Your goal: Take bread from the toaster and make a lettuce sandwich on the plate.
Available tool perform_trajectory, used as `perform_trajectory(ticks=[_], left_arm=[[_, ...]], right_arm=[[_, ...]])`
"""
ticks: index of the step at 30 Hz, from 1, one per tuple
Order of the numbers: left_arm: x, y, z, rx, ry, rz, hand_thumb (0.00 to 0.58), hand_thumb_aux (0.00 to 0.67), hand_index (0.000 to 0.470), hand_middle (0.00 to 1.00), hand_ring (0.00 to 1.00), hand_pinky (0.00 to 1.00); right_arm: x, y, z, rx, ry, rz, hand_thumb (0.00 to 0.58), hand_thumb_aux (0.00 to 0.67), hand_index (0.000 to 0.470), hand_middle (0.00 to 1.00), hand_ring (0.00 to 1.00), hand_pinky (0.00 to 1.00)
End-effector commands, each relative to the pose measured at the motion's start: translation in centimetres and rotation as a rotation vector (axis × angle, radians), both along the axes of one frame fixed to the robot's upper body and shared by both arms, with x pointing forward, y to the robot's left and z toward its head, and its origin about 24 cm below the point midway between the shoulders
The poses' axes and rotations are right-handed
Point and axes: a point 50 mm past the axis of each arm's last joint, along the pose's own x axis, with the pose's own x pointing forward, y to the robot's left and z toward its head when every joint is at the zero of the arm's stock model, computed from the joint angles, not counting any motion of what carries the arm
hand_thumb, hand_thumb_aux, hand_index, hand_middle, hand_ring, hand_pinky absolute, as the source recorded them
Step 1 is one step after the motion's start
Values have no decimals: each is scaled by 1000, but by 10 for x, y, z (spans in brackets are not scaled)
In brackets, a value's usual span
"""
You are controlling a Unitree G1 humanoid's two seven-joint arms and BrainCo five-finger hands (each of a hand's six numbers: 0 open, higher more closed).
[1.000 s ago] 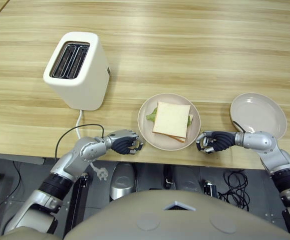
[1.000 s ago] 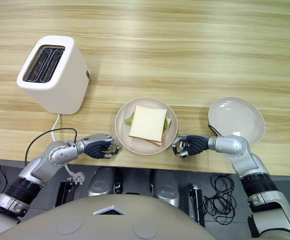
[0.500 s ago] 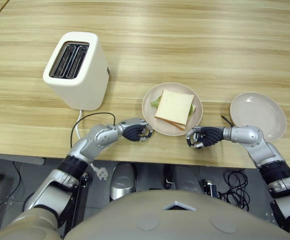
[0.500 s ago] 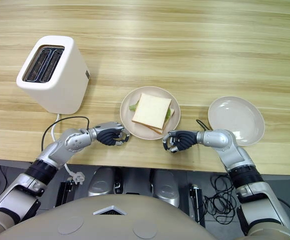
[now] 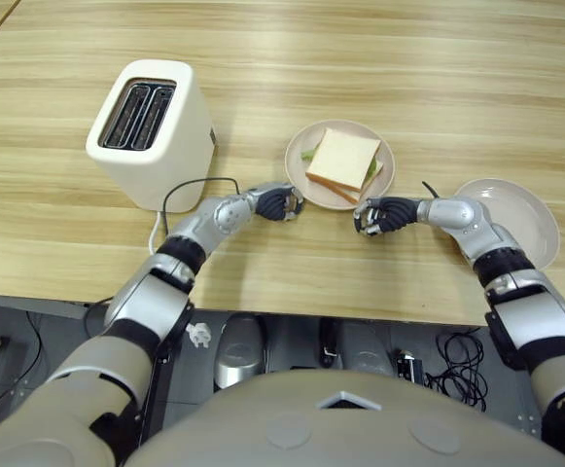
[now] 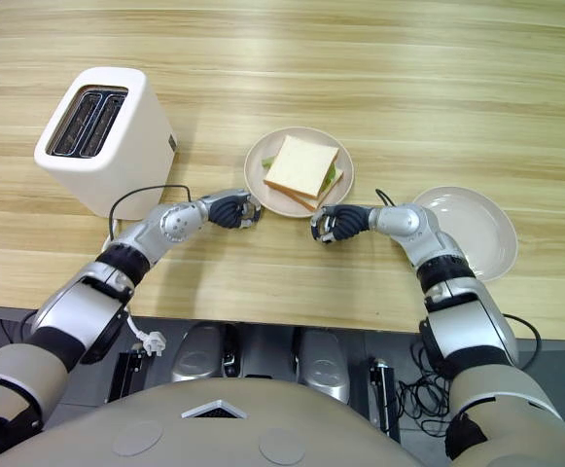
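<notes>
Sandwich [image 5: 341, 160] built on the plate [image 5: 333, 201] (job nearly done, I'd say). Left robot hand [image 5: 278, 202] and right robot hand [image 5: 379, 215] flank its rim, curled; next, withdraw gently.

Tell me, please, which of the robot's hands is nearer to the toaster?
Left. The left hand is just right of the toaster, close to the sandwich plate. The right hand is farther right, past the near edge of the sandwich plate.

Pale wooden plank tabletop [image 5: 379, 68] spans the view. Round beige plate [image 5: 527, 212] sits near its right front edge. Black cables [image 5: 454, 352] tangle below.
</notes>
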Motion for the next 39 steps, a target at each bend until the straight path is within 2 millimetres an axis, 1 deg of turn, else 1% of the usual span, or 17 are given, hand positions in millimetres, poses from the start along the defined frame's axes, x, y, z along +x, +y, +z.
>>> perform_trajectory(ticks=[1,5,8,12,13,14,15,16,17,20,22,24,27,30,34,36,39], left_arm=[[6,1,-3,4,-12,85,580,670,460,1000,1000,1000],[14,3,5,-30,-55,146,580,670,460,1000,1000,1000],[15,7,13,-101,-106,151,580,670,460,1000,1000,1000],[15,17,21,-247,-142,198,580,670,460,1000,1000,1000],[14,21,24,-298,-156,219,580,670,460,1000,1000,1000],[13,25,26,-362,-166,240,575,607,417,1000,1000,1000],[10,28,29,-432,-175,257,438,339,233,133,133,133],[7,31,32,-502,-188,269,156,97,67,0,0,0],[3,34,35,-568,-203,280,0,0,0,0,0,0],[-11,40,44,-712,-248,287,0,0,0,0,0,0],[-19,40,50,-785,-263,302,0,0,0,0,0,0],[-25,41,55,-863,-276,336,0,0,0,0,0,0],[-34,39,60,-1011,-261,400,0,0,0,0,0,0],[-42,34,62,-1119,-251,433,0,0,0,0,0,0],[-51,24,72,-1168,-298,361,0,0,0,0,0,0],[-53,23,75,-1167,-333,359,0,0,0,0,0,0],[-55,25,75,-1179,-350,380,0,0,0,0,0,0]], right_arm=[[0,0,-15,-45,24,-62,580,670,460,1000,1000,1000],[7,7,-9,11,-42,-92,580,670,460,1000,1000,1000],[10,12,6,153,-119,-86,580,670,460,1000,1000,1000],[7,15,23,350,-234,-67,580,670,460,1000,1000,1000],[6,15,26,392,-258,-64,514,444,305,1000,1000,1000],[3,15,29,435,-284,-60,230,150,103,867,867,867],[1,15,32,486,-309,-63,0,0,0,94,94,94],[-2,15,36,536,-336,-66,0,0,0,0,0,0],[-4,14,40,583,-367,-69,0,0,0,0,0,0],[-12,15,57,769,-479,-105,0,0,0,0,0,0],[-14,15,68,887,-590,-168,0,0,0,0,0,0],[-15,17,74,989,-660,-242,0,0,0,0,0,0],[-15,20,77,1087,-725,-346,0,0,0,0,0,0],[-12,23,79,1151,-777,-435,0,0,0,0,0,0],[-10,24,77,1185,-798,-518,0,0,0,0,0,0],[-10,25,71,1171,-781,-556,0,0,0,0,0,0],[-14,25,69,1162,-805,-550,0,0,0,0,0,0]])
